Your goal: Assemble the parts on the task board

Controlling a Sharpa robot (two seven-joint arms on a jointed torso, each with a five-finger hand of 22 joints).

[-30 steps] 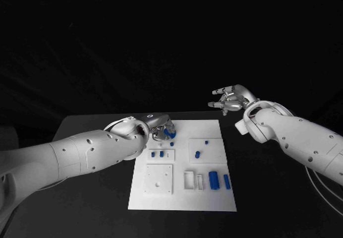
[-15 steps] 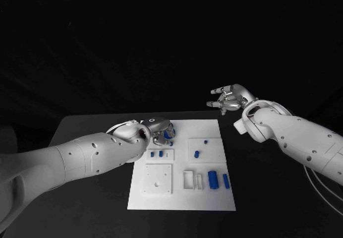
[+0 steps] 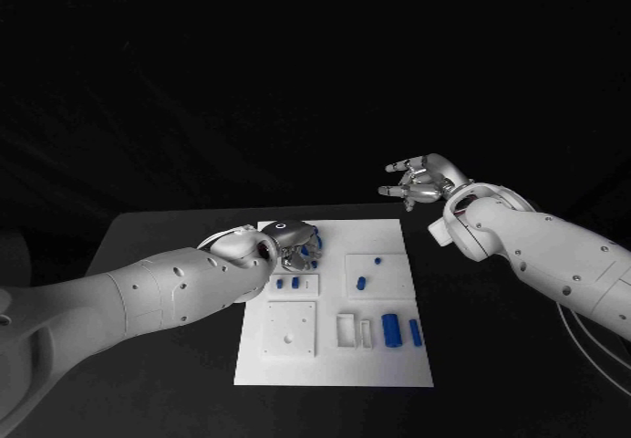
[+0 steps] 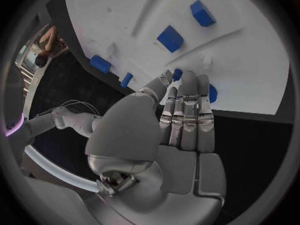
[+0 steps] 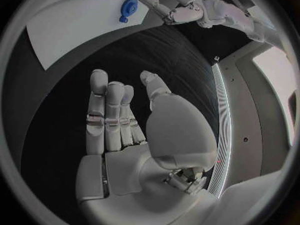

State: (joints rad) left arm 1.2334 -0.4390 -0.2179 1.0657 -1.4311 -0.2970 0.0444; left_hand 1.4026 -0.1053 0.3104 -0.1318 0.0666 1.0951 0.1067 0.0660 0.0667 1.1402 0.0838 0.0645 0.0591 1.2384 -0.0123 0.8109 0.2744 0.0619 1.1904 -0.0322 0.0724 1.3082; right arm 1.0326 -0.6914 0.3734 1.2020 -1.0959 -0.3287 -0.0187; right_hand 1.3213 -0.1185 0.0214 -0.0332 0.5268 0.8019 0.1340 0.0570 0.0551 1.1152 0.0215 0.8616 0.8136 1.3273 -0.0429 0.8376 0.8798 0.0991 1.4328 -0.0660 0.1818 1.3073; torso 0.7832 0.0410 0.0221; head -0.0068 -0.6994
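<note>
Reaching for a blue part (image 3: 306,247), left hand (image 3: 292,245) over task board (image 3: 336,365); right hand (image 3: 421,182) open, empty.

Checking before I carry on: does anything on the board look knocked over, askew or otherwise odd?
Nothing stands out. The board lies flat and square on the table, blue parts sit in tidy rows. The left hand reaches for a blue part near the far left corner; the right hand hovers open, off the board.
</note>
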